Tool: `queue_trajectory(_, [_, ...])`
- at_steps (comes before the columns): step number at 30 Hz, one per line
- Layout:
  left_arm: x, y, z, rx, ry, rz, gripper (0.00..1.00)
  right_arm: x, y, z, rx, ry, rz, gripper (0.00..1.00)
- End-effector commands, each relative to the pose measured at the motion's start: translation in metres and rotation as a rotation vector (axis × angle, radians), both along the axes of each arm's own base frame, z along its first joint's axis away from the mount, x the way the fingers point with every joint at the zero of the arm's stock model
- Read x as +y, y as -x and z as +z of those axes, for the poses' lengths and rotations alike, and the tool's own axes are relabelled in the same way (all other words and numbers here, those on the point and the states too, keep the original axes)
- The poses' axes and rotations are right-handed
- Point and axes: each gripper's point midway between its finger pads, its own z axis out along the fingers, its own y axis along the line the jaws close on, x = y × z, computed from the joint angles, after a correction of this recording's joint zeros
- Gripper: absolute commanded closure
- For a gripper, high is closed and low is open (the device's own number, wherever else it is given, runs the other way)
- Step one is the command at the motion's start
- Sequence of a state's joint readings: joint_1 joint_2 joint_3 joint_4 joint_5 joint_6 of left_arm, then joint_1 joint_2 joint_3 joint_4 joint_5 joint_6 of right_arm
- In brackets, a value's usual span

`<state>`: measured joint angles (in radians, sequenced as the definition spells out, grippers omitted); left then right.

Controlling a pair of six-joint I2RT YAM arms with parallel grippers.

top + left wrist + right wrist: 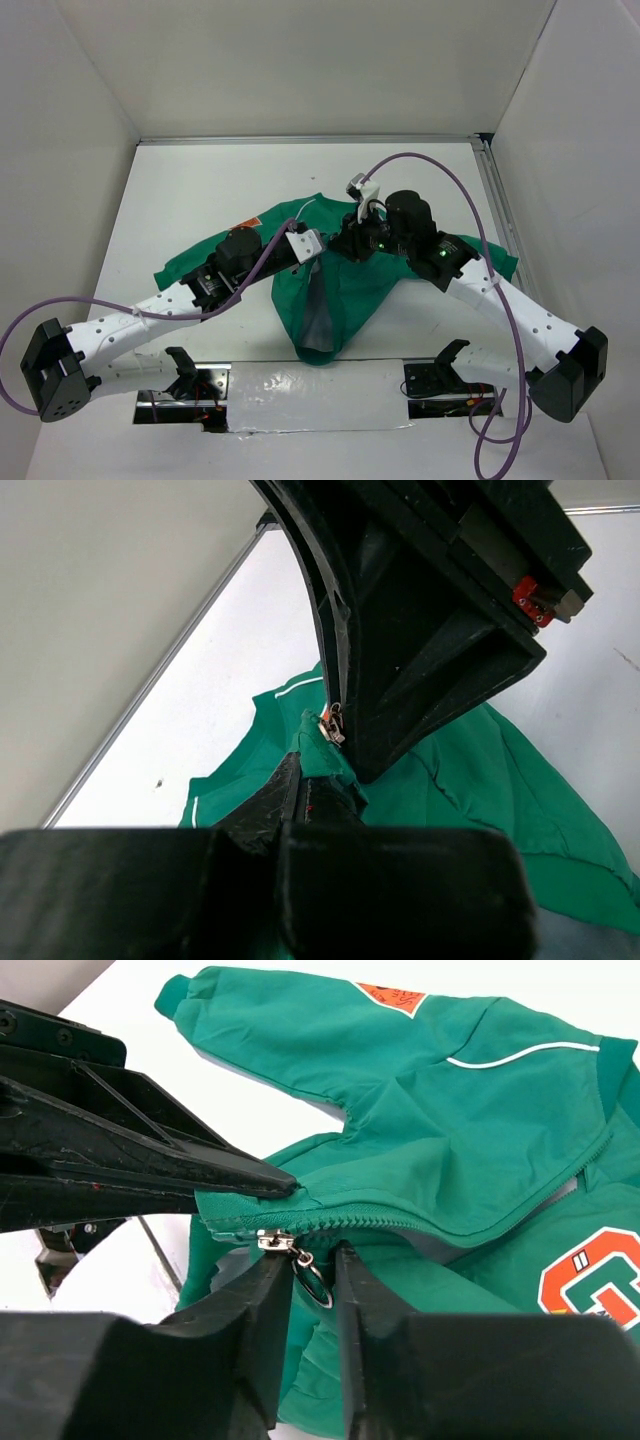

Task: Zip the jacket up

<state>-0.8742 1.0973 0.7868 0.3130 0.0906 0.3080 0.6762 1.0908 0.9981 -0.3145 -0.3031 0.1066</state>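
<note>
Jacket [345,295] sits mid-surface [190,200], bunched up between both arms, orange G patch [595,1280] facing up on its right half. Your left claw [262,1182] is pinched tight on green fabric at the zipper end, just beside slider [275,1241]. Your right claw [305,1260] is just near of that. Its fingers [375,1300] are narrowly apart with pull ring [312,1282] hanging between them. Can't tell if the ring is actually clamped.

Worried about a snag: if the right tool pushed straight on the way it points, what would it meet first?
Most likely the zipper slider on the folded edge of the jacket, right ahead of the right tool, whose fingers flank the pull ring. Depth is hard to judge.
</note>
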Motion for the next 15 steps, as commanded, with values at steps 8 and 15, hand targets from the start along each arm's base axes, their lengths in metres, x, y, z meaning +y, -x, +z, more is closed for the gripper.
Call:
queue_trajectory(8, [-0.003,-0.003,0.019,-0.035,0.043,0.001,1.00,0.002,0.001,0.043,-0.082,-0.044,-0.010,0.65])
queue_trajectory(15, [-0.002,-0.001,0.020,-0.031,0.049,-0.006,1.00,0.006,0.012,0.043,-0.075,-0.047,0.051,0.63])
